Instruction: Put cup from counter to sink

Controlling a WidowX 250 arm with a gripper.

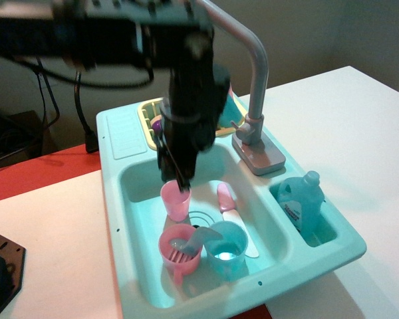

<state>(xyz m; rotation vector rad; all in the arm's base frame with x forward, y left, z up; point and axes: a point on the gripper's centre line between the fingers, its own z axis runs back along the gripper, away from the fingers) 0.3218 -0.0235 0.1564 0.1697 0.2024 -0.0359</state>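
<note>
Cup (175,200) is seen upright in sink (137,183), just beside drain, w/ gripper (179,178) blurred directly above rim; jaw state can't be told. Counter (124,132) at back-left corner.

white tabletop (359,133), teal sink unit (113,193) (black plate (0,266) at corner)

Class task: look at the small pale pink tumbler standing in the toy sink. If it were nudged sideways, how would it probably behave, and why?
The pale pink tumbler stands upright on its narrower end, so it would probably tip easily. Its round, handleless shape would likely let it roll across the sink floor. It looks like thin plastic, so probably light and stiff.
</note>
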